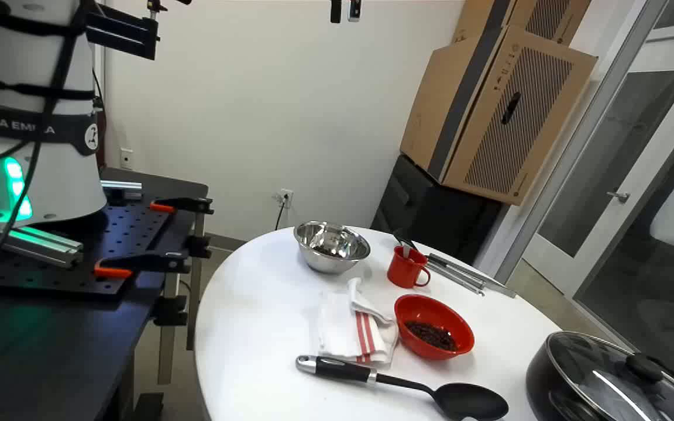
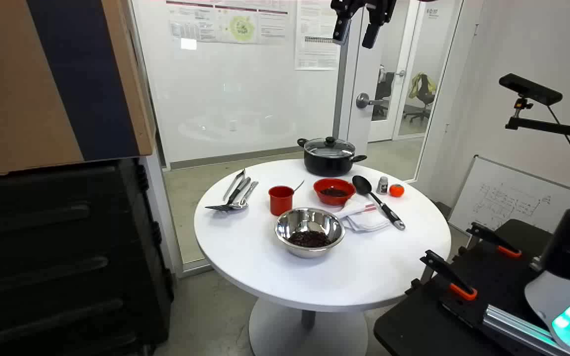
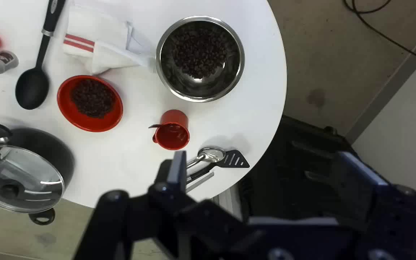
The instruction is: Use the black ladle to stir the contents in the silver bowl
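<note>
In an exterior view, the ladle [image 1: 387, 379] lay flat on the surface [image 1: 258, 339] at the bottom centre, handle leftward and scoop rightward, just beside the cloth [image 1: 340, 330]. The bowl [image 1: 328, 264] stood near the middle.

In an exterior view, the pincer [image 2: 356, 35] hung at the top edge, jaws parted, nothing between them, well above the surface. The ladle lay right of centre, untouched.

In the wrist view, the ladle lay at upper left, handle cut by the top edge; the bowl, with dark contents [image 3: 199, 54], stood at upper centre. The step in hand was judged to be collecting the ladle. Sound practice called for descending over the thick handle, jaws turned to straddle it, without pinching the cloth, and closing far enough from the scoop to leave it free for stirring. A firm hold was advised, since the handle might twist.
</note>
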`<state>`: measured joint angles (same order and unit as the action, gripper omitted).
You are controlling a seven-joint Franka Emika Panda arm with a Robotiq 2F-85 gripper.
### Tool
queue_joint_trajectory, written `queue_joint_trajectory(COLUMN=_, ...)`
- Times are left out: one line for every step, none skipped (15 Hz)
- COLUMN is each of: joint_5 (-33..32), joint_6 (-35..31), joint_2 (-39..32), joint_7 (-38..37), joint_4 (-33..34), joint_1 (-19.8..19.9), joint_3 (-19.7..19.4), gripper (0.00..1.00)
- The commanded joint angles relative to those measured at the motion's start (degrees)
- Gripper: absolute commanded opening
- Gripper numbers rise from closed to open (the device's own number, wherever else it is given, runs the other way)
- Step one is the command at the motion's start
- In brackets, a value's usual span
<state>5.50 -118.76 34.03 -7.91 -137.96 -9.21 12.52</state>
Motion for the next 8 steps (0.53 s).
queue_joint_trajectory(joint_5=-0.23, joint_6=0.08, joint_2=-0.07, joint_7=-0.19, joint_4=0.11, joint_1=-0.35, joint_3=-0.28, gripper=1.00)
queue_joint_trajectory(joint_5=-0.23, joint_6=0.08, joint_2=-0.07, joint_7=-0.19, joint_4=0.12, joint_1=-0.35, joint_3=-0.28, gripper=1.00)
queue_joint_trajectory(joint_5=-0.72, joint_6=-0.60, joint_2=-0.13, joint_7=-0.83, joint_4=-0.20, joint_1=0.42, joint_3=-0.44, gripper=1.00)
queue_joint_trajectory(joint_5=-1.54, joint_6=-0.89, joint_2=-0.23, joint_7=-1.22, joint_4=-0.60, joint_1=1.41, joint_3=-0.83, gripper=1.00)
queue_joint_trajectory(joint_5=-2.42, joint_6=-0.93, joint_2=-0.35, joint_7=-1.27, joint_4=-0.97, joint_1=2.30, joint_3=-1.34, gripper=1.00)
queue_joint_trajectory(joint_5=-3.09, joint_6=-1.15, joint_2=-0.52, joint_7=-1.11, joint_4=-1.71, joint_1=3.58, joint_3=-2.40, gripper=1.00)
queue_joint_trajectory(joint_5=-3.60, joint_6=-1.78, joint_2=-0.71, joint_7=-0.89, joint_4=-2.42, joint_1=4.77, joint_3=-3.48, gripper=1.00)
queue_joint_trajectory(joint_5=-3.57, joint_6=-3.29, joint_2=-0.92, joint_7=0.24, joint_4=-3.66, joint_1=5.90, joint_3=-5.41, gripper=1.00)
